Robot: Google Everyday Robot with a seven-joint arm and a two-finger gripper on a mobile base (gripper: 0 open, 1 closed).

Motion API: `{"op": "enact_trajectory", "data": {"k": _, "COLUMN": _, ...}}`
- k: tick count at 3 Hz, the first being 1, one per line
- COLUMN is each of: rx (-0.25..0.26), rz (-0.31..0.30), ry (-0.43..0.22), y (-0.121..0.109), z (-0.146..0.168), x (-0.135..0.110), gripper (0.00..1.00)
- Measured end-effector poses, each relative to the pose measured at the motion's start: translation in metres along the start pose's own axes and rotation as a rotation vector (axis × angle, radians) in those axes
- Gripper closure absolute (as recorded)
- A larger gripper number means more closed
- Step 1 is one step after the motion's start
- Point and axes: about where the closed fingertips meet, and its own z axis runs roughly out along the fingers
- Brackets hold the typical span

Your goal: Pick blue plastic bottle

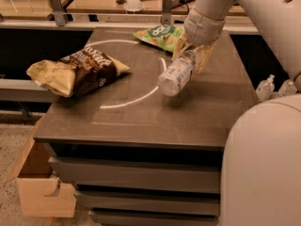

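The blue plastic bottle [175,74] is clear with a pale printed label. It hangs tilted, bottom end down and to the left, just above the dark table [141,121], and casts a shadow below itself. My gripper [192,55] comes down from the upper right and is shut on the bottle's cap end. One tan finger [205,60] shows on the bottle's right side, the other on its left.
A brown chip bag [75,72] lies at the table's left. A green snack bag [160,36] lies at the back, just behind my gripper. Small pump-top bottles [265,87] stand off the table's right edge. A cardboard box [42,185] sits on the floor at lower left. The robot's white body [263,173] fills the lower right.
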Motion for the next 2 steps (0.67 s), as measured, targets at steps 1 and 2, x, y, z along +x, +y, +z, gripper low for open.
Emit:
{"op": "enact_trajectory", "data": {"k": 1, "rx": 0.149, "rz": 0.102, "ry": -0.047, "y": -0.009, "z": -0.041, "x": -0.004, "gripper": 1.00}}
{"op": "enact_trajectory", "data": {"k": 2, "rx": 0.248, "rz": 0.105, "ry": -0.076, "y": -0.031, "z": -0.058, "x": -0.011, "gripper": 1.00}}
